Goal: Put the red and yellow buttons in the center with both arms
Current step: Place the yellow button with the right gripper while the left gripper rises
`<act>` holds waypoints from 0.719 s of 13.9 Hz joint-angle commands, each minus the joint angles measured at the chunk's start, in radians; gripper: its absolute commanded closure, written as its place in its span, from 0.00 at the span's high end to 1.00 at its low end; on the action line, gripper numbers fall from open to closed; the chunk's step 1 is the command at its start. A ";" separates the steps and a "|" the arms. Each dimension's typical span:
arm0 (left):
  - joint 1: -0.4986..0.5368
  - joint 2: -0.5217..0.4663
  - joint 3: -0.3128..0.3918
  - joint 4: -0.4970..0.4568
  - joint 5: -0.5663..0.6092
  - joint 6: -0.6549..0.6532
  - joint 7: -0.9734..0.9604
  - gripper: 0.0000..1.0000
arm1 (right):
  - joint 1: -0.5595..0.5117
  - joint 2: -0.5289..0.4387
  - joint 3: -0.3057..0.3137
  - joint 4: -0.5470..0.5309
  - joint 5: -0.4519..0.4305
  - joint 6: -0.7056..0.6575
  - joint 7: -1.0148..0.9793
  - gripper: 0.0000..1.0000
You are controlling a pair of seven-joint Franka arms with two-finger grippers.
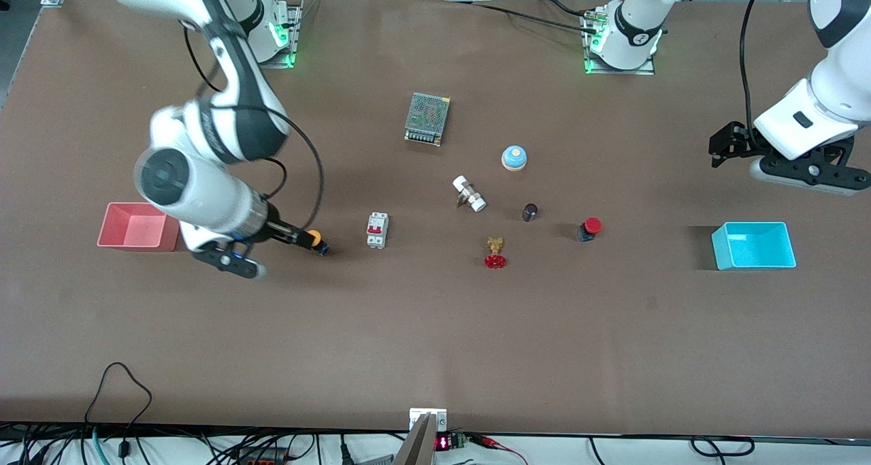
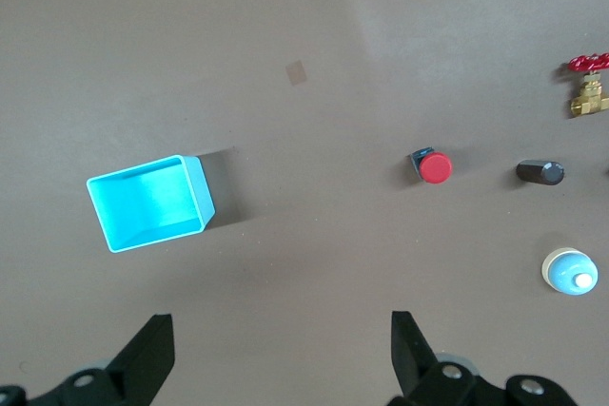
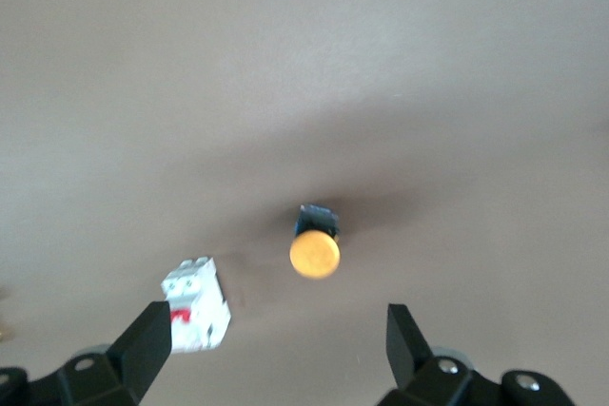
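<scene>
The right claw point(image 1: 299, 242) is positioned low over the counter point(image 1: 435, 342) toward the right arm's end, fingers spread apart in the right wrist view with nothing between them; the yellow button point(image 1: 314, 238) lies on its side just off the fingertips, beside the white breaker and nearer that breaker than the red bin. The left claw point(image 1: 722, 148) hangs high over the left arm's end, fingers also apart and empty, above the blue bin point(image 1: 754, 245). The red button point(image 1: 590, 228) rests on the counter between the blue bin and the small dark cylinder point(image 1: 529, 212). Risks judged: the tipped yellow button could roll or be pushed away if the fingers close off-centre on its round cap. The red button sits near the brass valve point(image 1: 496, 253) and cylinder, so a careless sweep could knock them. The two arms could crowd each other at the middle.
</scene>
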 commanded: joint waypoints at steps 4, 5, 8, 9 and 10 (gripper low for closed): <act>-0.070 -0.014 0.094 -0.015 -0.032 0.047 -0.010 1.00 | -0.152 -0.053 0.003 0.174 -0.025 -0.287 -0.172 1.00; -0.088 -0.016 0.098 -0.014 -0.032 0.046 -0.024 1.00 | -0.182 -0.054 -0.002 0.189 -0.042 -0.320 -0.236 1.00; -0.091 -0.010 0.098 -0.012 -0.029 0.046 -0.083 1.00 | -0.322 -0.116 0.013 0.200 -0.063 -0.335 -0.503 1.00; -0.087 -0.007 0.096 -0.014 -0.029 0.041 -0.083 1.00 | -0.372 -0.134 0.016 0.193 -0.062 -0.341 -0.551 1.00; -0.085 0.001 0.096 -0.012 -0.029 0.037 -0.081 1.00 | -0.414 -0.151 0.016 0.173 -0.062 -0.344 -0.583 1.00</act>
